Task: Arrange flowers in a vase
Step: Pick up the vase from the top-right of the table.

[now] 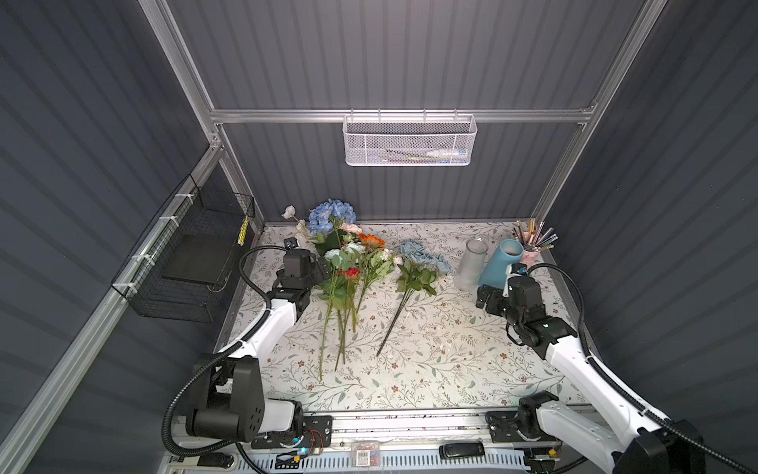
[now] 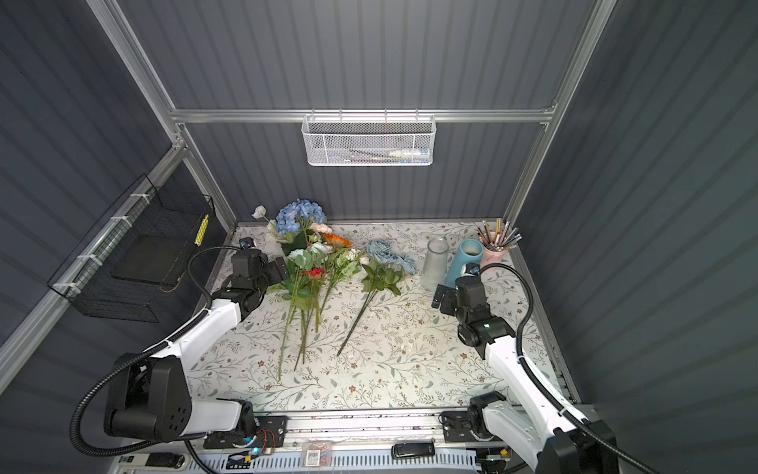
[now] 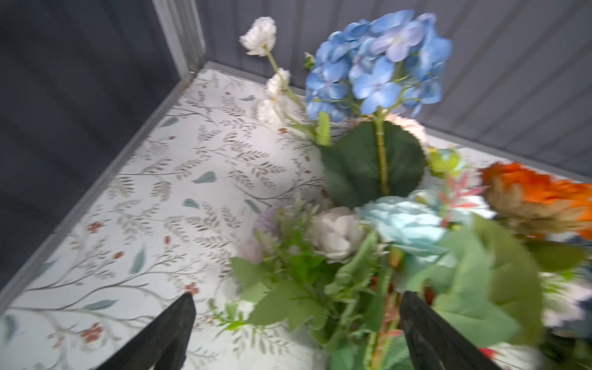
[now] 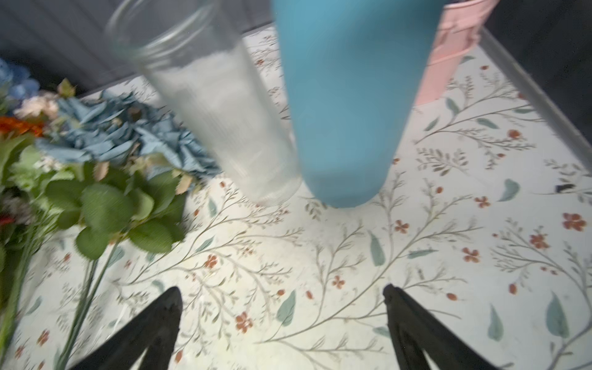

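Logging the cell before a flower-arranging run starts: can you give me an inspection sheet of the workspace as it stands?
Surface: floral-print table, no spills seen.
Job's things: mixed flowers and dusty-blue rose bunch lie flat; glass vase and blue vase stand side by side, no stems in either.
Clutter: pink pencil cup behind the blue vase.
Grippers: left gripper open at the mixed flowers; right gripper open before the vases; neither holds anything.
Cables: left conduit and right conduit loop beside the wrists.
Surroundings: white mesh basket on the back rail; black wire basket on the side wall.
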`<action>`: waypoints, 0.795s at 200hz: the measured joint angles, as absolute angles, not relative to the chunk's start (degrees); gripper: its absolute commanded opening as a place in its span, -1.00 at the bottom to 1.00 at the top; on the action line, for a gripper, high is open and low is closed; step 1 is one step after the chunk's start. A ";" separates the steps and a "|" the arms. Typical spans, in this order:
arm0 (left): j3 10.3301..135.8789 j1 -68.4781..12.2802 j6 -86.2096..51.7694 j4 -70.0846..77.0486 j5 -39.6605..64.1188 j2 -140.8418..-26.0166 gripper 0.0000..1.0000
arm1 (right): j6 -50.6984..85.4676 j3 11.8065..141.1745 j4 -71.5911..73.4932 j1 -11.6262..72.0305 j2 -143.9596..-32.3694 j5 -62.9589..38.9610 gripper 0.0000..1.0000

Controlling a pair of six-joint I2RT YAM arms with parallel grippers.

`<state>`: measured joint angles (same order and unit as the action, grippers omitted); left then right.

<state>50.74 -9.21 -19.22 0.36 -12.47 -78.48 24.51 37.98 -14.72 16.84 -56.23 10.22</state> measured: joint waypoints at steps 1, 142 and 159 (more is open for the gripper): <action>50.78 -9.21 -19.33 0.38 -12.21 -78.48 0.99 | 24.56 38.11 -14.81 16.99 -56.29 10.20 0.98; 50.65 -19.86 -26.48 10.02 5.78 -79.05 0.99 | 25.08 63.22 -12.23 19.40 -85.27 18.02 0.93; 50.65 -19.97 -26.81 11.14 6.61 -79.81 0.99 | 25.02 63.44 -10.92 19.40 -87.61 20.05 0.93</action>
<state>50.65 -19.97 -26.81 11.14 6.61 -79.81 25.02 63.44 -10.92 19.40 -87.61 20.05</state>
